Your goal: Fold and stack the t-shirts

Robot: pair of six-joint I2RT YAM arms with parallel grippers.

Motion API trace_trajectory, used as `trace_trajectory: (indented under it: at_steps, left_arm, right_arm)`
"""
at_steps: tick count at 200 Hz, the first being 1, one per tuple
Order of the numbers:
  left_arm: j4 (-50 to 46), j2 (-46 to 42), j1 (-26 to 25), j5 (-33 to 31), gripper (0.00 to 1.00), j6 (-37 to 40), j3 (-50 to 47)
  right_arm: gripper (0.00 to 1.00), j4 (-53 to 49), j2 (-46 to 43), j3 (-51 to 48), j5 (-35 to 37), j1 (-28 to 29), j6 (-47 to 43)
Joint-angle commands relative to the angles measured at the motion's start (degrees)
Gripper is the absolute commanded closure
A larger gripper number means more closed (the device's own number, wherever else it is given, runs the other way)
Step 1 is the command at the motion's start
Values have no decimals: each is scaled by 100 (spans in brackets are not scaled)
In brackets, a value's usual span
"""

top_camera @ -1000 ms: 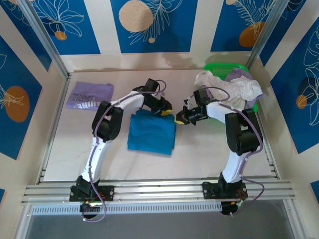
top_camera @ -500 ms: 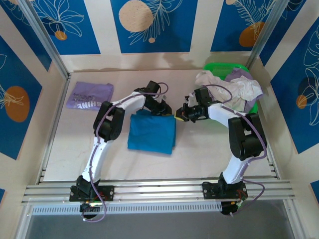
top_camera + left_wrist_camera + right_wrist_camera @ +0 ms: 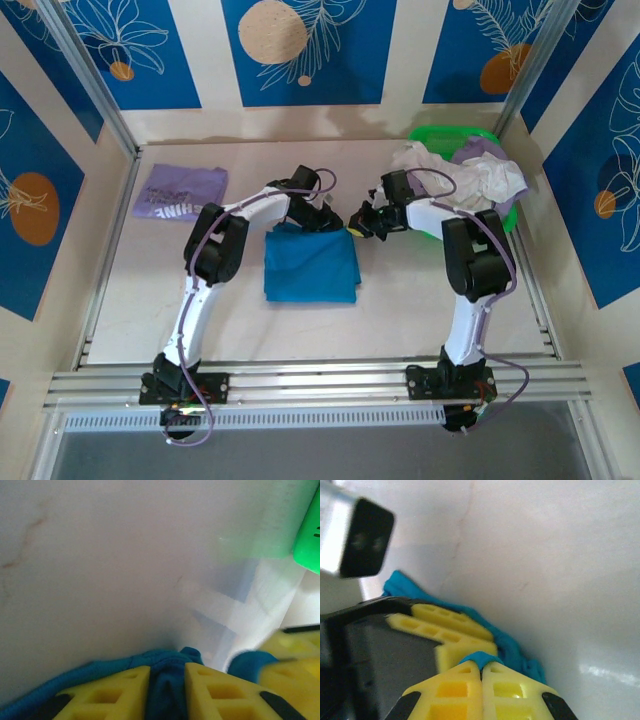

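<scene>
The teal t-shirt lies folded near the middle of the table, between the two arms. A second ago it sat askew, its near edge slanting; now it is a squarer rectangle, lined up with the table's front edge and shifted a little to the right. The right gripper has moved slightly toward the far side and drawn the cloth straight with it.

The left gripper and the right gripper meet just beside each other at the shirt's far right corner. In the left wrist view the yellow fingers stand partly open over a bunched ridge of teal cloth. In the right wrist view the jaws are pressed together with only a thin sliver of teal pinched between the tips. I judge this as tidying the fold, so the shirt is close to ready for stacking.

The purple t-shirt with white lettering lies flat at the far left corner, well apart, and probably marks the stack. The green basket at the far right holds a heap of unfolded shirts, white and lilac, so most of the task remains. The right arm lies close against that heap; the way to the purple shirt looks open.
</scene>
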Motion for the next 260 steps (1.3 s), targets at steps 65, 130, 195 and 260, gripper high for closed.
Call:
trace_trajectory:
  at_steps: [65,130,195,260]
  left_arm:
    - [-2039,-698,637,-1597,58,1013,452]
    - [-2301,-2041,1574,-1878,54,1819,-687]
    - [-1267,-2274,1799,-973,60,1405,-2030]
    - [-556,-2374,1802,-803,96,1064,-2701]
  right_arm:
    - [100,-706,578,519,782,281,-349]
    - [100,-855,684,555,680,303,-569]
    - [100,-1248,816,973,586,286,-755]
    - [91,-1357,779,1013,496,273,-787]
